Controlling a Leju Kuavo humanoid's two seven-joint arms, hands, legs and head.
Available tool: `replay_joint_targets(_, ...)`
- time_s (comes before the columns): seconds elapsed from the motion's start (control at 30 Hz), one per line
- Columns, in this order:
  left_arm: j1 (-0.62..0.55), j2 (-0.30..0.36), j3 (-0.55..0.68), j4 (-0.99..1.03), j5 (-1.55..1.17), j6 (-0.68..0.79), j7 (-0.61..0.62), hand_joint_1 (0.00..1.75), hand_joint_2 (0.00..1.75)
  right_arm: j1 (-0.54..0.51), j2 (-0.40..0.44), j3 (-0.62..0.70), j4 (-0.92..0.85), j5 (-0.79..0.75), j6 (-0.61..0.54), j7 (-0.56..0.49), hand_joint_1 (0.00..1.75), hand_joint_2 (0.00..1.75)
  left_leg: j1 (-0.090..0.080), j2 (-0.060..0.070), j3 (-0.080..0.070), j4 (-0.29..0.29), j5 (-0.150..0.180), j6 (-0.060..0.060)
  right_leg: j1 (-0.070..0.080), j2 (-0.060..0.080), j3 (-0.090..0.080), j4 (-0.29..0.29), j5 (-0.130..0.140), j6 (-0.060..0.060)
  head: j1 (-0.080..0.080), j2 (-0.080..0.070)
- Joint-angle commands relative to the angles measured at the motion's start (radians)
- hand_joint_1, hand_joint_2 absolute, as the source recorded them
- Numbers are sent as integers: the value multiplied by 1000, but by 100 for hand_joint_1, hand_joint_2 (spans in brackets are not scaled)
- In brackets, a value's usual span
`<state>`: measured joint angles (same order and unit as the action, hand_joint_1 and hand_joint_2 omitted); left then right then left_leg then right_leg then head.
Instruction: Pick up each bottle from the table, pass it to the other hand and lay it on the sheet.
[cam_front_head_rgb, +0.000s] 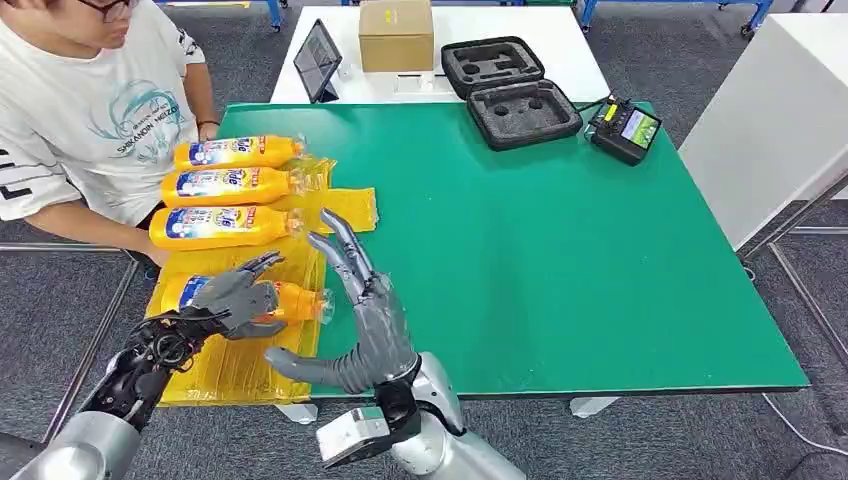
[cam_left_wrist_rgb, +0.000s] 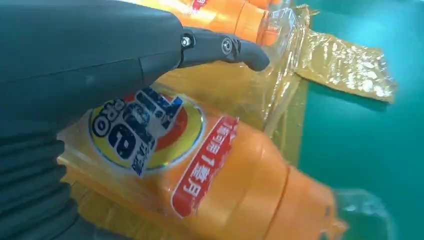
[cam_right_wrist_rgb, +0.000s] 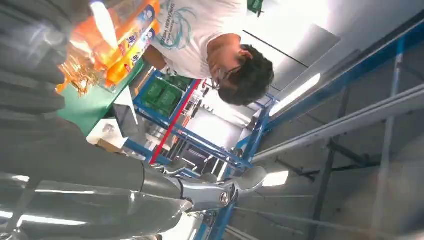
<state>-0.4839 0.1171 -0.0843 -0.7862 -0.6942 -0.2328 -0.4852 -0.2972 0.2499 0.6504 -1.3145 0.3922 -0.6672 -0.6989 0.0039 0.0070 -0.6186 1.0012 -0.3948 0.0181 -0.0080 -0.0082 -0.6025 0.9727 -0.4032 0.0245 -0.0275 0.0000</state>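
Note:
Several orange detergent bottles lie side by side on the yellow plastic sheet (cam_front_head_rgb: 235, 372) at the table's left. My left hand (cam_front_head_rgb: 235, 298) is open over the middle of the nearest bottle (cam_front_head_rgb: 298, 302), which lies on the sheet with its cap pointing right. In the left wrist view this bottle (cam_left_wrist_rgb: 210, 170) lies beneath the open hand, and one finger (cam_left_wrist_rgb: 225, 47) stretches past it without touching. My right hand (cam_front_head_rgb: 365, 310) is open just right of the cap, fingers spread and pointing away from me, holding nothing. The other bottles (cam_front_head_rgb: 225, 226) lie further back.
A person in a white T-shirt (cam_front_head_rgb: 90, 110) sits at the table's left edge, one forearm close to the sheet. At the back stand a tablet (cam_front_head_rgb: 317, 60), a cardboard box (cam_front_head_rgb: 396, 34), an open foam case (cam_front_head_rgb: 510, 92) and a controller (cam_front_head_rgb: 624, 130). The green table (cam_front_head_rgb: 560, 250) is bare to the right.

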Motion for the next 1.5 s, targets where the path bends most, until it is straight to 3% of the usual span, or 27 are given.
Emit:
replay_joint_targets(0.03, 72, -5, 26, 86, 144, -125, 8, 0, 0, -29, 13, -30, 118, 25, 16, 1, 0, 175, -1, 2, 6, -3, -1, 0, -1, 3, 5, -2, 0, 0, 0, 0)
replay_joint_targets(0.17, 74, -5, 26, 86, 144, -125, 8, 0, 0, -29, 13, -30, 118, 25, 16, 1, 0, 175, -1, 2, 8, -3, -1, 0, -1, 3, 7, -3, 0, 0, 0, 0)
replay_joint_targets(0.27, 88, -21, 109, 76, 314, -237, 5, 0, 0, -28, 17, -34, 141, 35, 28, 1, 0, 175, -1, 2, 9, -3, -1, 0, -1, 4, 8, -3, 0, 0, 0, 0)
replay_joint_targets(0.43, 113, -38, 144, 27, 403, -216, 11, 0, 0, -24, 21, -37, 153, 48, 37, 1, 0, 175, -1, -1, 9, -3, -1, -1, -1, 2, 8, -2, -1, 0, 0, 0)
replay_joint_targets(0.5, 126, -86, 188, -64, 344, 192, -70, 0, 0, -12, 18, -40, 148, 65, 34, 5, 0, 175, -1, -1, 9, -3, -1, 0, -1, 2, 8, -2, -1, 0, 0, 0)
replay_joint_targets(0.57, 140, -127, 223, -163, 326, 498, -150, 0, 0, -11, 16, -31, 146, 67, 45, 7, 0, 175, -1, -2, 8, -2, -1, 0, -1, 1, 8, -2, -1, 1, 0, 0)
replay_joint_targets(0.6, 154, -130, 211, -229, 264, 689, -213, 0, 175, -16, 18, -25, 151, 69, 45, 11, 0, 175, 0, -3, 8, -2, -1, 0, 0, 0, 8, -3, -1, 1, 0, 0)
replay_joint_targets(0.63, 195, -112, 146, -357, 302, 907, -213, 0, 175, -27, 22, -14, 164, 62, 42, 13, 0, 175, 0, -4, 7, -2, -1, 0, 0, 0, 7, -3, -1, 1, 1, 0)
replay_joint_targets(0.7, 253, -207, 315, -646, 129, 931, -213, 0, 175, -38, 31, -3, 183, 49, 28, 7, 0, 175, 1, -2, 2, 2, -2, -1, 1, 0, 2, 0, -2, 0, 2, 0)
replay_joint_targets(0.8, 293, -270, 386, -827, 168, 931, -213, 0, 175, -30, 27, 10, 168, 31, -18, 1, 0, 175, 2, 2, -6, 4, -2, -1, 2, 2, -9, 1, 0, -1, 0, 0)
replay_joint_targets(0.9, 313, -275, 372, -836, 291, 931, -213, 0, 175, -13, 11, 7, 128, 14, -31, 1, 0, 175, 1, -1, -4, 2, -1, 0, 1, -2, -4, 0, -2, -1, 1, 0)
replay_joint_targets(0.93, 320, -271, 356, -829, 346, 931, -213, 0, 175, -1, 12, -9, 103, 17, -31, 1, 0, 175, 1, 3, -6, 1, -1, 0, 1, 1, -7, -1, 0, 0, 0, 0)
replay_joint_targets(1.03, 372, -238, 256, -833, 645, 931, -213, 0, 175, 98, 29, -146, -90, 86, -31, 1, 0, 175, 1, 2, -4, 1, -3, -1, 1, 2, -5, 0, -2, -1, 1, 0)
replay_joint_targets(1.17, 432, -283, 296, -916, 765, 793, -213, 0, 175, 185, 49, -285, -258, 121, -31, 1, 0, 175, 1, -2, -6, 1, -4, -1, 1, -2, -7, 0, -3, 0, 1, 0)
replay_joint_targets(1.23, 448, -306, 297, -939, 767, 742, -213, 0, 175, 201, 54, -359, -257, 99, -31, 1, 0, 175, 1, -2, -7, 2, -3, -1, 0, -2, -8, 0, -3, 0, 0, 0)
replay_joint_targets(1.27, 451, -311, 296, -943, 766, 741, -213, 79, 175, 202, 52, -371, -242, 71, -31, 1, 91, 175, 1, -3, -5, 2, -4, -1, 1, -3, -6, 0, -4, 0, 1, 0)
replay_joint_targets(1.37, 456, -317, 296, -948, 765, 743, -213, 79, 175, 204, 49, -385, -233, 43, -31, 1, 91, 175, 0, -2, -6, 1, -3, -1, 0, -2, -6, -1, -4, 1, 0, 0)
replay_joint_targets(1.4, 456, -317, 296, -948, 765, 743, -213, 136, 175, 204, 49, -385, -233, 43, -31, 1, 159, 175, 1, -1, -7, 1, -3, 0, 1, -1, -8, -1, -3, 1, 1, 0)
replay_joint_targets(1.43, 463, -319, 288, -945, 751, 748, -213, 127, 175, 207, 51, -415, -213, 27, -31, 1, 168, 175, 0, 0, -8, 1, -3, 0, 0, 0, -9, -1, -2, 1, 1, 0)
replay_joint_targets(1.47, 469, -312, 272, -927, 747, 749, -213, 0, 175, 217, 53, -433, -202, 16, -31, 1, 112, 175, 0, -1, -7, 1, -3, -1, 0, -1, -8, -1, -3, 1, 1, 0)
replay_joint_targets(1.5, 472, -312, 266, -915, 758, 735, -213, 0, 175, 223, 52, -442, -198, 17, -31, 1, 0, 175, 0, -1, -6, 1, -4, -1, 0, 0, -7, -1, -3, 0, 0, 0)
